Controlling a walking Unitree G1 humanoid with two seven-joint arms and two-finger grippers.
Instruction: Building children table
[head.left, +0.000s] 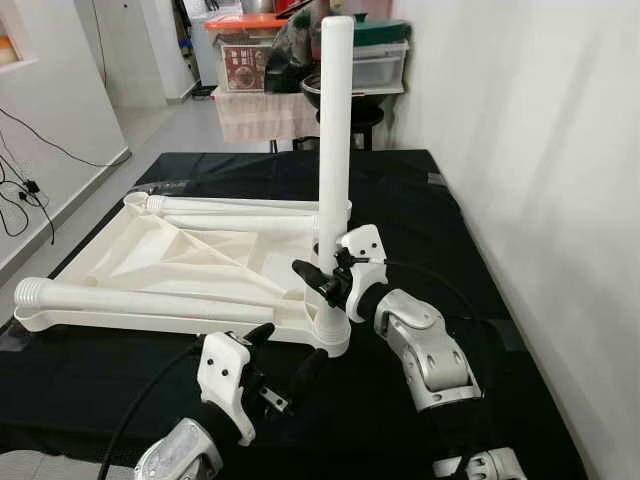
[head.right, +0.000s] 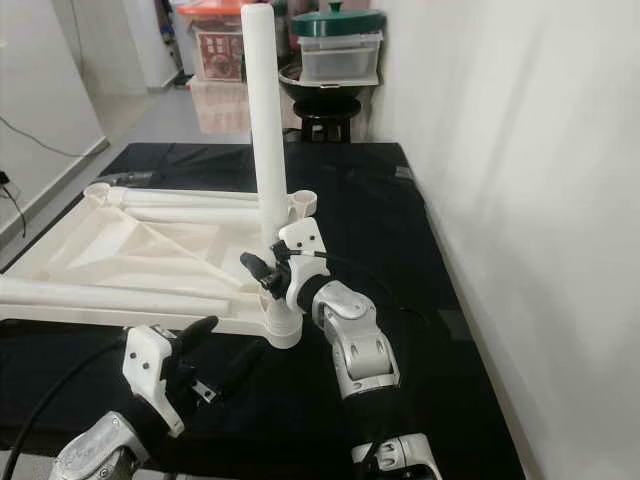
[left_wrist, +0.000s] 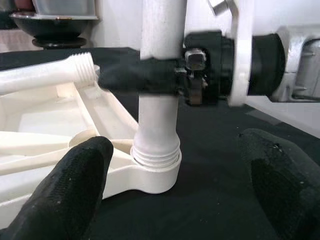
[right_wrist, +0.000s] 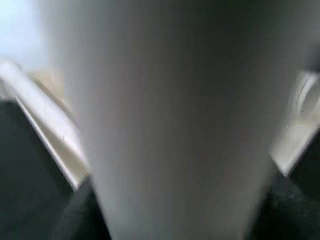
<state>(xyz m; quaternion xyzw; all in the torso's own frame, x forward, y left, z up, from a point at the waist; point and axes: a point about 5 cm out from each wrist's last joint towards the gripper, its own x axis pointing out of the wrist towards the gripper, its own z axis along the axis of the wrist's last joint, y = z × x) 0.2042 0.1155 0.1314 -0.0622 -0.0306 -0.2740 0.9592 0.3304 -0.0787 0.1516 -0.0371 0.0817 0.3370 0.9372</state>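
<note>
Clamping upright table leg (head.left: 335, 120) near its base, right gripper (head.left: 322, 277) jaws closed; left gripper (head.left: 285, 355) jaws wide open beside corner socket (left_wrist: 150, 175)

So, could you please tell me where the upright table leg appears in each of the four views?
Left eye: upright table leg at centre, clamped by right gripper.
Right eye: left of centre.
Left wrist: centre, its threaded end in the corner socket.
Right wrist: blurred, close, across the middle.
Shared landmark: corner socket.

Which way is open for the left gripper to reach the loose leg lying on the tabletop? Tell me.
Probably yes: the left gripper hovers open near the corner socket; the loose leg lies leftward, nothing between.
</note>
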